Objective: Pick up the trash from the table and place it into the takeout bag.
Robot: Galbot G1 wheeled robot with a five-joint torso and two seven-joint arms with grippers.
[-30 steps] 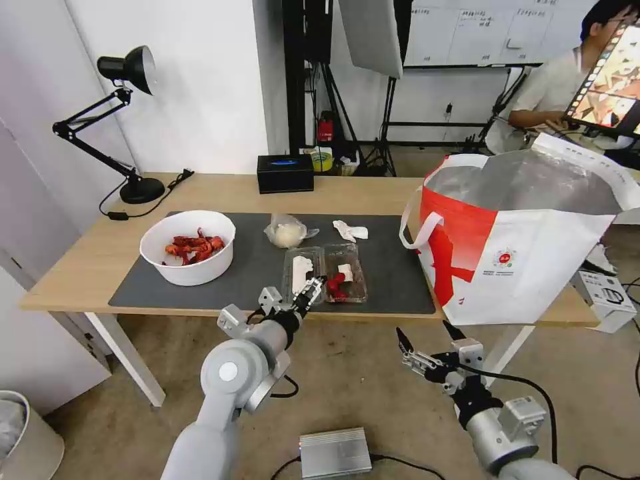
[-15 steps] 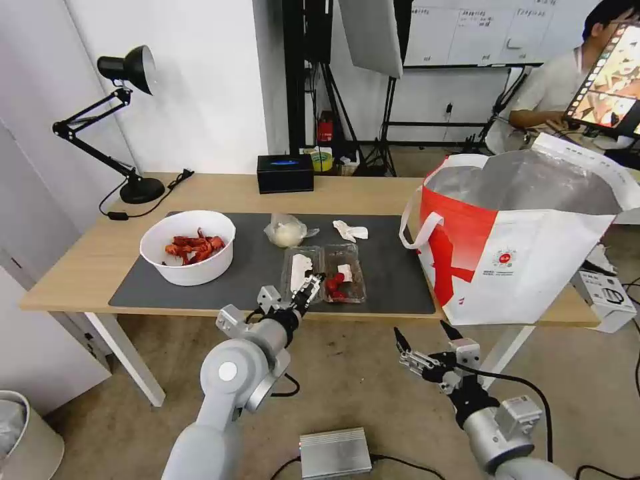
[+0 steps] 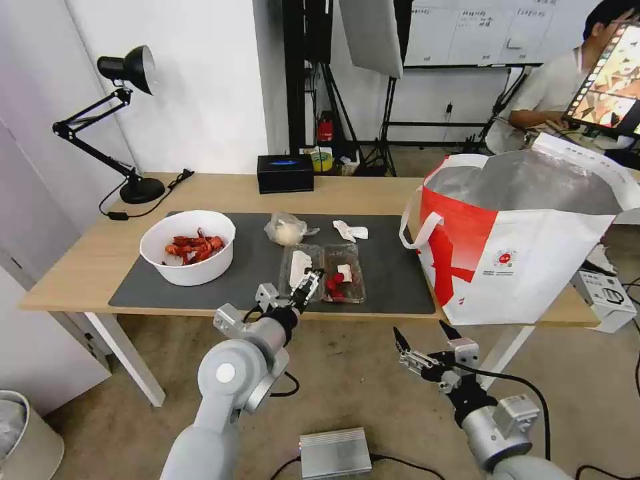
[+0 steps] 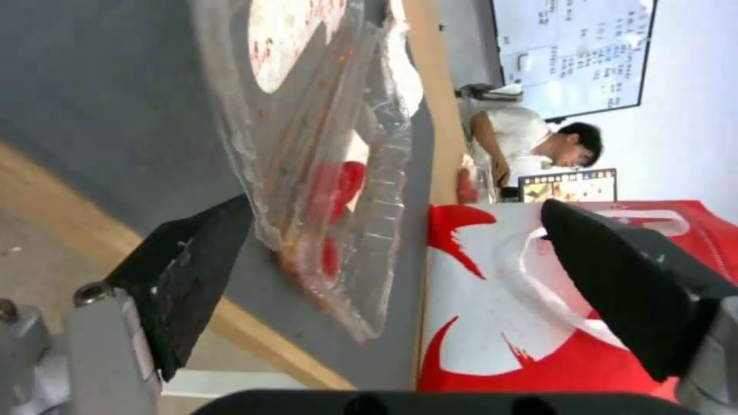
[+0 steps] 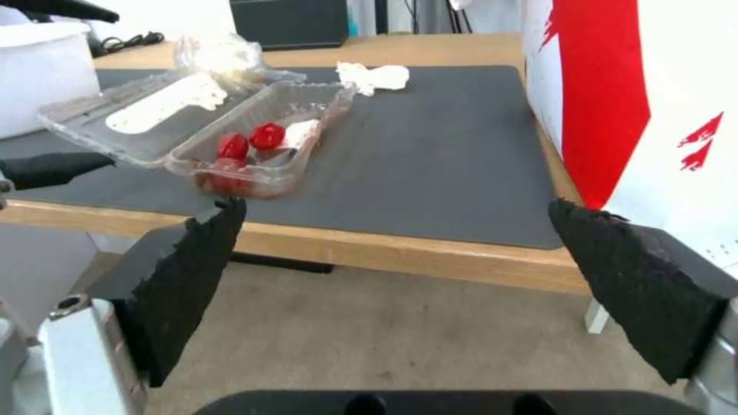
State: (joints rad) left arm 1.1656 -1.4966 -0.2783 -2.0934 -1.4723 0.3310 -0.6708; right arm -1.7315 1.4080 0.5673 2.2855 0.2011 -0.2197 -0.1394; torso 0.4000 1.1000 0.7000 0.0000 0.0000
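Note:
On the table's (image 3: 220,190) dark mat lie the trash items: a white bowl (image 3: 189,247) of red shells, a clear bag with a whitish lump (image 3: 287,231), a crumpled tissue (image 3: 350,231) and an open clear clamshell box (image 3: 325,272) with red scraps. My left gripper (image 3: 308,283) is open at the box's front edge. In the left wrist view the box (image 4: 323,173) lies close before the spread fingers of the left gripper (image 4: 394,203). My right gripper (image 3: 423,340) is open in front of the table edge, facing the box (image 5: 230,132). The takeout bag (image 3: 527,233) stands open at the right end.
A black desk lamp (image 3: 127,100) and a black box (image 3: 285,173) stand at the back of the table. A grey metal box (image 3: 335,453) lies on the floor between my arms. A pale bin (image 3: 20,433) is at the lower left.
My left gripper has risen slightly at the clamshell box's front edge. The right gripper has hardly moved.

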